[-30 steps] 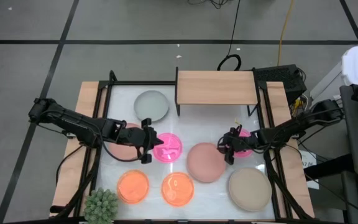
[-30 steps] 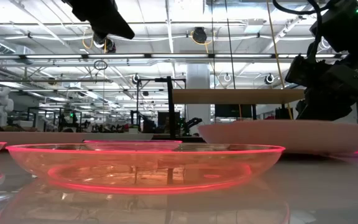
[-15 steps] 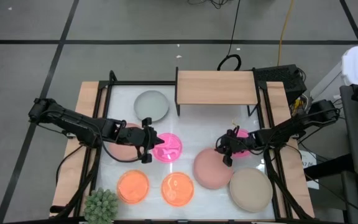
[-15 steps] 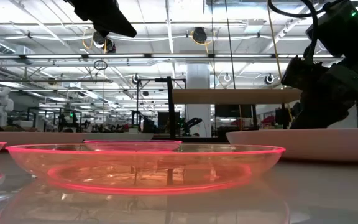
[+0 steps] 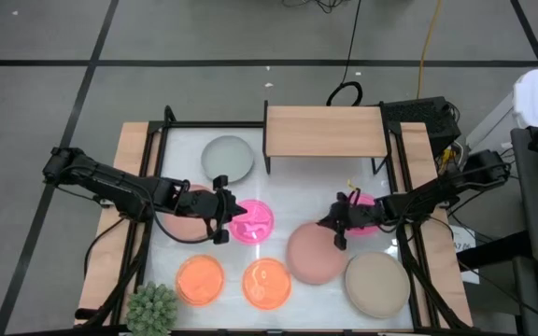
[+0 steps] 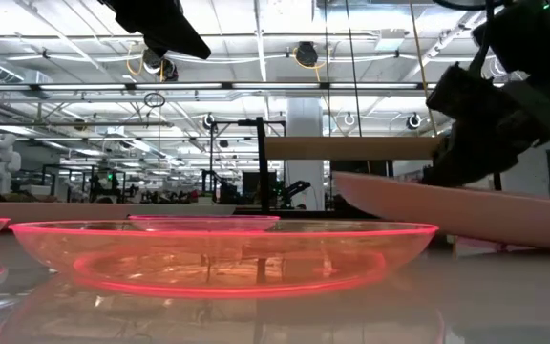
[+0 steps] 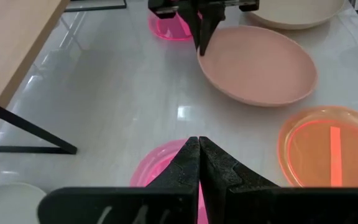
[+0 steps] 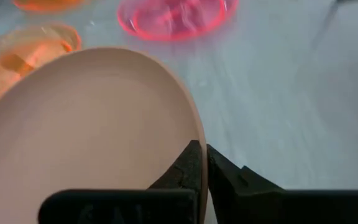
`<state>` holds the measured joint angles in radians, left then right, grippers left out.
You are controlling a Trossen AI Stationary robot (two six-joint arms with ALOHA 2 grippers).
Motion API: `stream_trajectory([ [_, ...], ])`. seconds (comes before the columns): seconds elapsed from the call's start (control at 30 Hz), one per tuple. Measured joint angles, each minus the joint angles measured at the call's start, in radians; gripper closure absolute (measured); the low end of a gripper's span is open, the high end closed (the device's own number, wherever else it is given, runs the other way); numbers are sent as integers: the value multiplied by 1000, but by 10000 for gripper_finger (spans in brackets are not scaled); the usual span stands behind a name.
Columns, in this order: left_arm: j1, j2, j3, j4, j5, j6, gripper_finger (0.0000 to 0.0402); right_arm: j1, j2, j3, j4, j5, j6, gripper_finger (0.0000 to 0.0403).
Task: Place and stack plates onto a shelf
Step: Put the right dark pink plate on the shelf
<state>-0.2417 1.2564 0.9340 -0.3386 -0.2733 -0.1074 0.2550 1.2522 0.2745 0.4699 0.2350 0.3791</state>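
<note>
My right gripper [image 5: 333, 231] [image 8: 202, 144] is shut on a dusty-pink plate [image 5: 312, 255] at mid-table, in front of the light-wood shelf [image 5: 325, 131] on black legs. My left gripper [image 5: 224, 219] [image 7: 199, 140] is shut and hovers above the left edge of a magenta plate [image 5: 251, 221] that lies flat on the table. A second dusty-pink plate [image 5: 183, 217] lies under the left arm, and a small magenta plate [image 5: 366, 203] under the right arm. A grey-green plate [image 5: 227, 159], two orange plates [image 5: 200, 278] [image 5: 267, 283] and a beige plate [image 5: 376, 284] lie flat. My right gripper pinches the dusty-pink plate's rim [image 8: 197, 127] on its far right side, one finger inside the plate and one outside. The fingers [image 7: 202, 34] come from above, slanting in from the table's right. The held edge is raised and the plate [image 6: 447, 205] is tilted.
A spiky green plant [image 5: 152, 308] stands at the near left corner. Black frame rails [image 5: 148, 233] run along the table's left and right sides. The beige plate lies close to the held plate's near right side. The shelf top is bare.
The dusty-pink plate has slid a little toward the near edge, closer to the beige plate. Its far right rim has then risen with the right gripper, so the plate now tilts instead of lying flat. The left arm has kept still.
</note>
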Motion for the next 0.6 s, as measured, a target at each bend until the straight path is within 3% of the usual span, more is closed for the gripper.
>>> stream_trajectory([
  [0.3,0,0,0,0,0,0,398,-20,-57,0,93,134,-27,402],
  [0.6,0,0,0,0,0,-1,398,-91,-194,51,79,162,-99,403],
])
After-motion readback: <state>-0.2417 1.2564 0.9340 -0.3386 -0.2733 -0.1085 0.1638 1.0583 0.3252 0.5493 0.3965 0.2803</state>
